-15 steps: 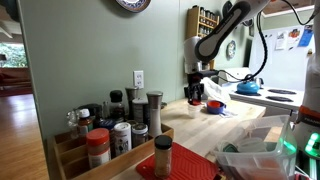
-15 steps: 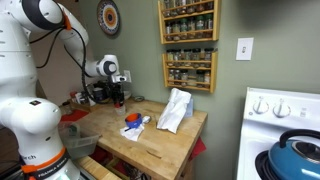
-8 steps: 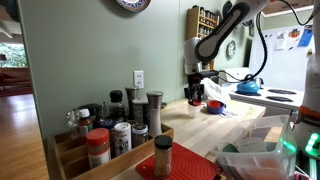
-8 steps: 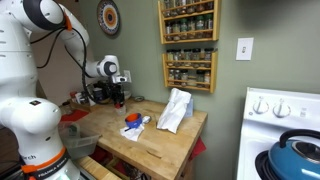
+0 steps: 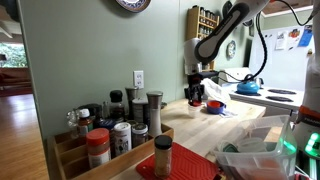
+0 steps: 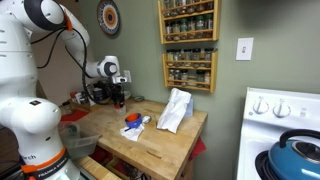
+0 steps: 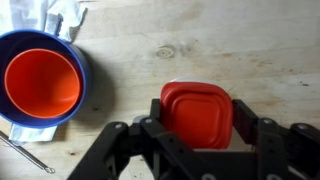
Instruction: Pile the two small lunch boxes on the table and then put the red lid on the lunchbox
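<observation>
Your tool [image 7: 197,126] stands over the counter [image 7: 210,40], its two dark fingers [image 7: 150,128] closed on either side of the red lid [image 7: 197,110]; in the wrist view the lid sits squarely between them, on top of a white container, a rounded-square shape with a raised inner rim. To the left of the lid in that view, and apart from it, stands a blue bowl [image 7: 88,70] with an orange-red bowl [image 7: 42,82] nested inside it; a white cloth [image 7: 45,15] lies just beyond the bowls at the far left corner, and a thin metal rod shows at the near left edge.

In both exterior views your arm reaches down with the tool [image 5: 194,88] low at the far end of the counter [image 5: 180,118]; in an exterior view the tool [image 6: 118,97] hangs close above the wood at the far left part of the counter [image 6: 160,145], with the blue bowl [image 6: 132,122] nearer the middle and a crumpled white bag [image 6: 176,110] standing to its right. A row of spice jars [image 5: 112,125] fills the near foreground in an exterior view; a spice rack [image 6: 188,45] hangs on the wall, and a blue kettle [image 6: 298,157] sits at the near right.
</observation>
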You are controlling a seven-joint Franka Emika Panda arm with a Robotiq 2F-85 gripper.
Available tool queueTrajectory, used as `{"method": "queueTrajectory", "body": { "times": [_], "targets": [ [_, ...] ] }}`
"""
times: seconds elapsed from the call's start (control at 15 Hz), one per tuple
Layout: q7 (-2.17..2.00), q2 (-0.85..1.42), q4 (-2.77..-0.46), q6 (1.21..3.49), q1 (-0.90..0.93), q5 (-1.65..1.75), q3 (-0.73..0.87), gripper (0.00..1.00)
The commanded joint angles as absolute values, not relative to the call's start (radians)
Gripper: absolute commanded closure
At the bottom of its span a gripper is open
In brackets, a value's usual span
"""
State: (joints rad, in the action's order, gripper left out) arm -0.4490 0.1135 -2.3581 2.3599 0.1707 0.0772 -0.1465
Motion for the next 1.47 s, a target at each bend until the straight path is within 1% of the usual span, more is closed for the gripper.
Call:
{"method": "queueTrajectory", "body": {
  "times": [0.0,0.07,0.13,0.2,0.27,0.33,0.8,1.33,1.4],
  "targets": [
    [-0.444,0.129,-2.354,2.362,0.174,0.068,-0.138,0.44],
    [-0.426,0.123,-2.355,2.361,0.172,0.053,-0.140,0.08],
    [-0.440,0.105,-2.358,2.359,0.175,0.066,-0.139,0.08],
    [-0.438,0.093,-2.360,2.357,0.174,0.069,-0.139,0.06],
    [-0.450,0.074,-2.363,2.345,0.175,0.082,-0.136,0.01],
    [-0.458,0.058,-2.366,2.342,0.175,0.091,-0.135,0.00],
    [-0.439,-0.107,-2.390,2.292,0.168,0.071,-0.153,0.00],
    [-0.466,-0.366,-2.404,2.112,0.159,0.069,-0.201,0.00],
    [-0.446,-0.291,-2.362,2.138,0.150,0.069,-0.199,0.00]
  ]
}}
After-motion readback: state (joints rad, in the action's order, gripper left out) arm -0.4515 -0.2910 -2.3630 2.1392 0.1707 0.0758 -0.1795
